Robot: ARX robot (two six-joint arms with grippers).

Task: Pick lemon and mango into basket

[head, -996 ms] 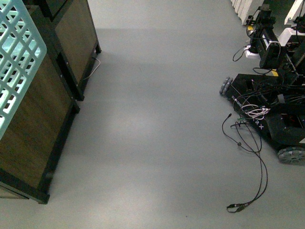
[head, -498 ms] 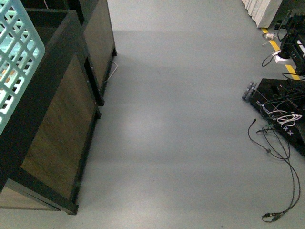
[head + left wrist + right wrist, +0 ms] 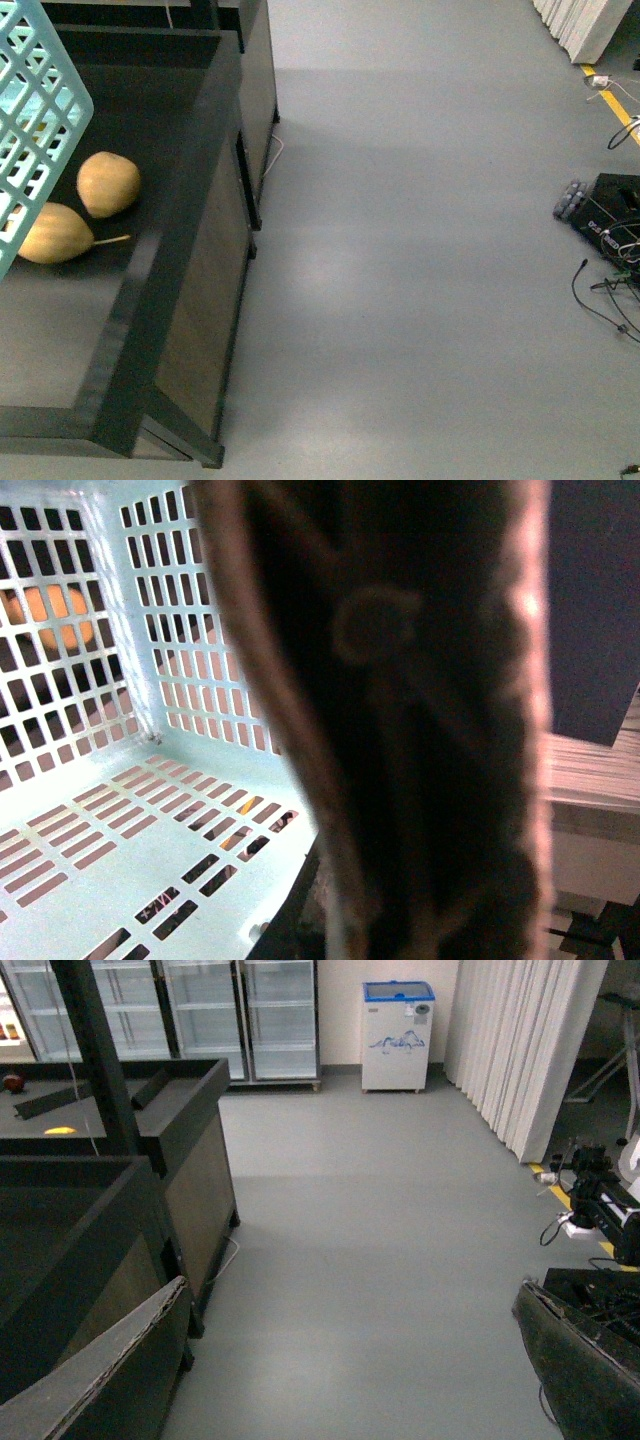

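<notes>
Beside basket [image 3: 40, 110], fruit bin [image 3: 180, 250] newly in view, lemon and mango unseen; right hand [image 3: 350, 1295] wide open, empty; left hand grip indeterminable.

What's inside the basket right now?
No fruit on the visible floor of the basket; a blurred dark shape hides the rest. Outside, something orange shows through the wall.

We find the front view dim and evenly lit: the floor [image 3: 400, 250] bears a soft pale sheen at centre, and the bin [image 3: 185, 210] at 9 o'clock sinks into shadow. In the left wrist view a brown shape [image 3: 400, 730], wholly out of focus, fills much of the frame; the basket [image 3: 110, 810] glows backlit. The right wrist view is sharp, brightest by the fridges [image 3: 200, 1010].
</notes>
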